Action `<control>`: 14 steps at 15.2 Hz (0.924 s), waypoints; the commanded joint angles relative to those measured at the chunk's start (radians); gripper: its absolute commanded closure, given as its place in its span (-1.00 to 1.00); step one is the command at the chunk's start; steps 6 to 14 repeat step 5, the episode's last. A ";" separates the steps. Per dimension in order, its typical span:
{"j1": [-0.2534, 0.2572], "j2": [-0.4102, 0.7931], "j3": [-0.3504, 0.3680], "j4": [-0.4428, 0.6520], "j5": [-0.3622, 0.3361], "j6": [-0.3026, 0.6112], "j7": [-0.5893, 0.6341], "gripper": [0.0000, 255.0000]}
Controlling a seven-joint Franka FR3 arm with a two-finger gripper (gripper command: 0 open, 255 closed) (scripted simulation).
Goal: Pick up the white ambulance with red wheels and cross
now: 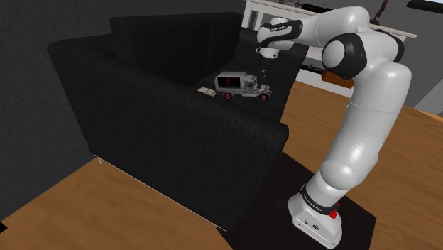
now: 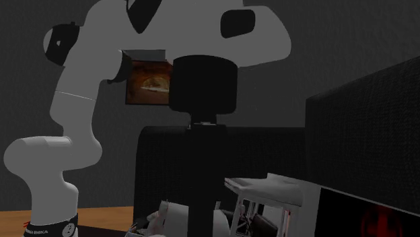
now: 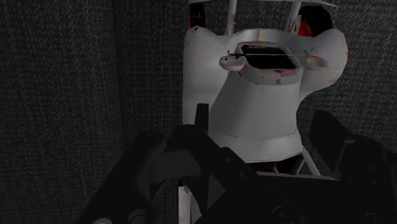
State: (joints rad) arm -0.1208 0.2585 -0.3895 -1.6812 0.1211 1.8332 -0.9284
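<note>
While the tool (image 1: 263, 77) hangs directly over the black sofa's (image 1: 177, 135) seat, its two fingers (image 3: 340, 143) stand apart, open and clasping nothing. The white toy ambulance (image 1: 241, 85) rests upright on its red wheels on the seat cushion, toward the seat's end at the shoulder view's right, close to the upholstered wall in the foreground. Its long axis runs along the seat, with the bonnet pointing to the shoulder view's right, and the tool is positioned above that bonnet end, not above the boxy rear body. In the wrist view the ambulance (image 3: 254, 83) lies straight ahead of the tool (image 3: 264, 121): the bonnet extends between the fingers and the long axis runs away from them, so the fingers straddle the vehicle across its narrow width. Contact between fingers and bonnet cannot be confirmed. Judged from this alignment, the coming move calls for a short descent if needed, then closure across the bonnet; the tapered, rounded bonnet may let the fingers slip. A flat white item (image 1: 206, 91) lies on the seat just beside the ambulance's rear end.
</note>
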 commanded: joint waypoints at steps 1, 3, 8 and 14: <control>-0.001 -0.006 -0.002 0.020 -0.003 -0.024 0.001 1.00; -0.002 -0.010 -0.003 0.042 -0.005 -0.050 0.003 1.00; -0.002 -0.010 -0.003 0.043 -0.006 -0.052 0.003 1.00; -0.002 -0.010 -0.003 0.043 -0.006 -0.052 0.003 1.00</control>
